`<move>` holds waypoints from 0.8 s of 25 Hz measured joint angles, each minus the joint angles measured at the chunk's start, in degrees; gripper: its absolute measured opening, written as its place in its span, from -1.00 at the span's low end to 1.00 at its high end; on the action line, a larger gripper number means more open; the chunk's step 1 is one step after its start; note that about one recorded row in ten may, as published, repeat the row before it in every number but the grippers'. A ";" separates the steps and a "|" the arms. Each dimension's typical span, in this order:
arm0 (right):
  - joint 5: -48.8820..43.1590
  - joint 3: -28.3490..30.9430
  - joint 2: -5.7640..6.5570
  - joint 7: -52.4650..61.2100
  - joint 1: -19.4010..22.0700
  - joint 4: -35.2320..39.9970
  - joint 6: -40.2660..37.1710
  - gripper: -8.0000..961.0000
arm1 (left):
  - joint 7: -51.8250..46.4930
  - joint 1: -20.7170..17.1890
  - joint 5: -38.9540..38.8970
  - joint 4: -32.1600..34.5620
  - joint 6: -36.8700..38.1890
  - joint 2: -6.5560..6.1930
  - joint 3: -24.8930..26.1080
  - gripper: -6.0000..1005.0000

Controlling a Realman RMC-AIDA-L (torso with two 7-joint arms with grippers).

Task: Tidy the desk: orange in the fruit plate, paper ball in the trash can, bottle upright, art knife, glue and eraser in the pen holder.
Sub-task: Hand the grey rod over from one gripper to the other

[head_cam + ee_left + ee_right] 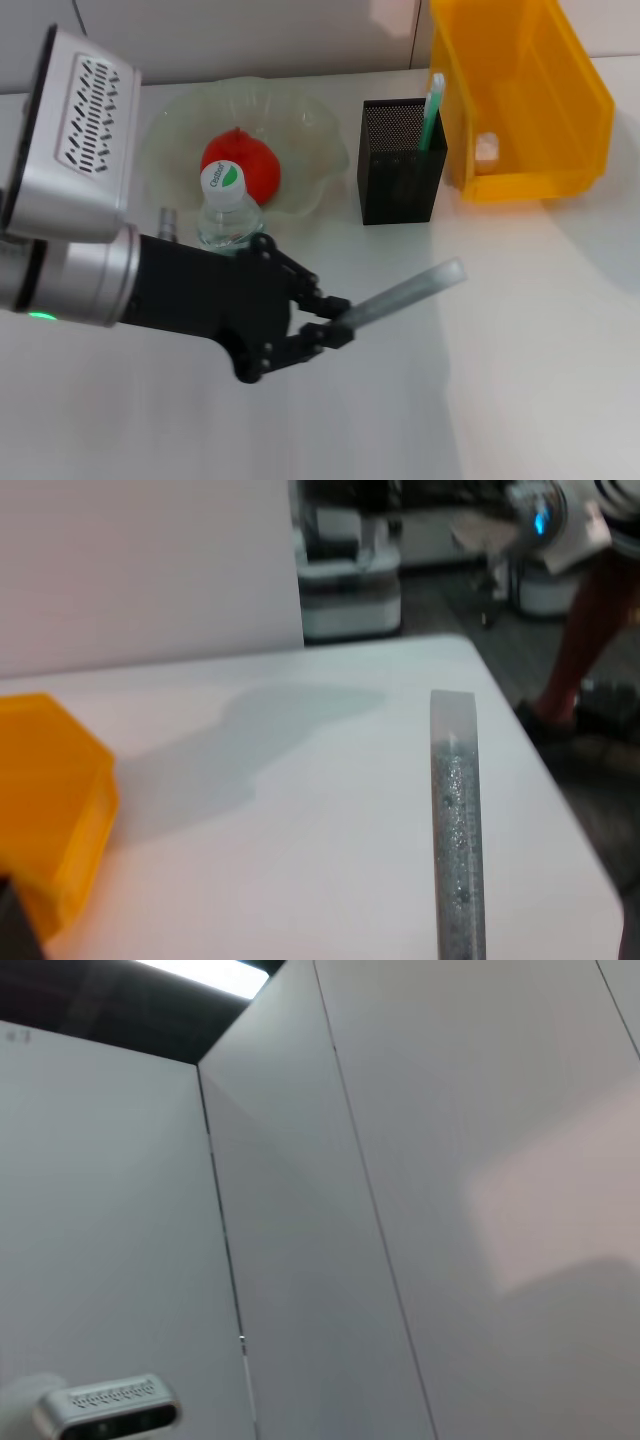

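Black fingers of the left gripper (335, 325) are closing tightly on one end of a translucent glue stick (405, 293), holding it in mid-air over the white desk (520, 360) at the centre of the head view, its free end pointing toward the upper right. In the left wrist view the same glitter-filled tube (455, 830) is standing out over the tabletop, with a corner of the yellow bin at the left edge. A mesh pen holder (398, 160) is sitting above the centre of the head view, with a green-and-white art knife (432, 110) leaning inside it. At the upper right, the yellow trash bin (540, 100) is holding a small pale paper ball (487, 148). At the upper left, the clear fruit plate (300, 150) is cradling the orange (243, 165), and a water bottle (228, 205) is standing upright just below it. The right gripper is showing in no view; its wrist camera is facing mostly wall panels.
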State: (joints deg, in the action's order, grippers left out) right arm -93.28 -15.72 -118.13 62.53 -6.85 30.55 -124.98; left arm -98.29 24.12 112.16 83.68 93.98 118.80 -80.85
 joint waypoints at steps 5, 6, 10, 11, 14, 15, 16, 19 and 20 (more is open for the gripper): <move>0.08 -10.92 1.53 2.74 0.75 3.35 -0.18 0.68 | 3.77 -1.84 -8.12 -5.86 -5.50 -0.04 -4.27 -0.66; -0.13 -12.10 1.96 2.73 0.59 3.23 -0.07 0.68 | 3.77 -1.84 -8.12 -5.86 -5.50 -0.04 -4.27 -0.66; -3.07 -13.08 2.48 2.51 -1.65 2.86 0.35 0.68 | 6.34 -2.03 -10.86 -9.15 -6.38 -0.05 -4.83 -0.66; -4.17 -12.97 2.38 2.07 -2.40 2.73 0.68 0.68 | 6.34 -2.03 -10.86 -9.15 -6.38 -0.05 -4.83 -0.66; -6.73 -13.11 1.47 -0.26 -4.58 2.10 2.45 0.68 | 13.50 -0.51 -17.20 -18.77 -6.16 -0.16 -3.98 -0.66; -7.35 -13.25 1.06 -0.90 -5.26 2.02 2.97 0.68 | 13.50 -0.51 -17.20 -18.77 -6.16 -0.16 -3.98 -0.66; -7.89 -13.38 0.77 -1.29 -5.84 2.00 3.34 0.68 | 13.50 -0.51 -17.20 -18.77 -6.16 -0.16 -3.98 -0.66; -10.08 -13.44 -0.20 -1.65 -7.91 1.99 3.86 0.68 | 16.28 -0.13 -20.78 -21.83 -6.18 -0.26 -3.64 -0.66; -10.85 -13.44 -0.49 -1.67 -8.58 1.99 4.16 0.68 | 16.59 -0.10 -20.97 -22.07 -6.18 -0.26 -3.50 -0.66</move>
State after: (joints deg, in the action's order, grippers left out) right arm -104.13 -29.17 -118.62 60.86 -15.44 32.55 -120.82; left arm -81.70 24.02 91.19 61.61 87.80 118.53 -84.35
